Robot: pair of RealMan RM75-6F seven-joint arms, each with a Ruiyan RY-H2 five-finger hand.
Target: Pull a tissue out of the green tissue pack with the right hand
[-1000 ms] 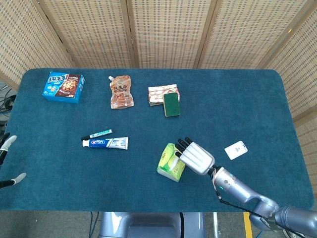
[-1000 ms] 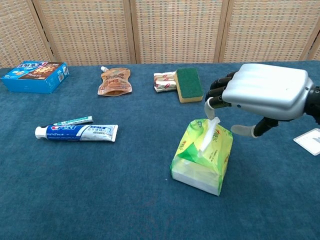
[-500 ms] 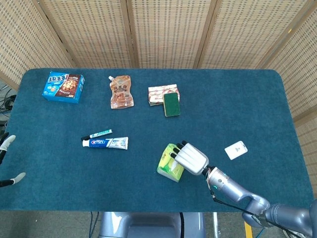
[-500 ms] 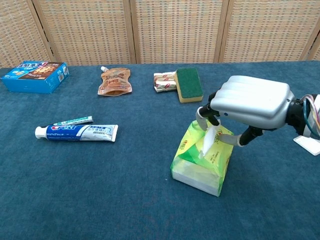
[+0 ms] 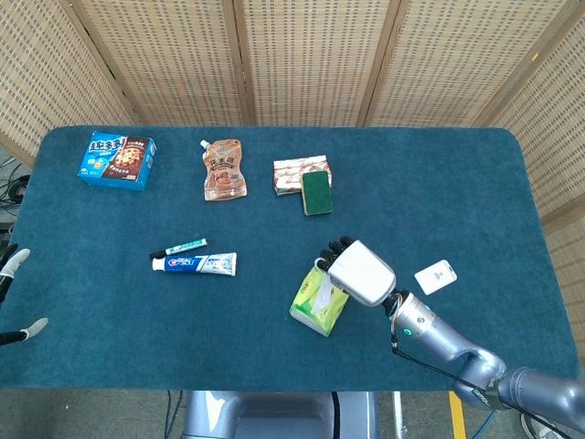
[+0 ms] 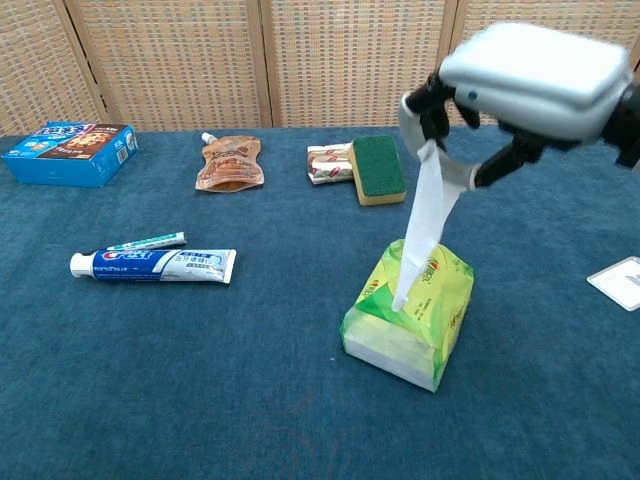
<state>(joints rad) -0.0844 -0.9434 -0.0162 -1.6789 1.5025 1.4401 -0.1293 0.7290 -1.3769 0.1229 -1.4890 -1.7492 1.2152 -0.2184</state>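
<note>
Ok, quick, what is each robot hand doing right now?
Right robot hand: pinching the tissue, partly drawn from the green tissue pack.
Left robot hand: only fingertips at the frame edge; cannot be told.

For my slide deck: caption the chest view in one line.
Right hand, raised above the table, pinches a white tissue stretched upward from the green tissue pack.

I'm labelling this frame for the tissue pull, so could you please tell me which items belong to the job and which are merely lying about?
Part of the job:
right hand
tissue, pinched and half drawn out
green tissue pack

Lying about:
toothpaste tube
blue biscuit box
brown pouch
green sponge
white card
</note>
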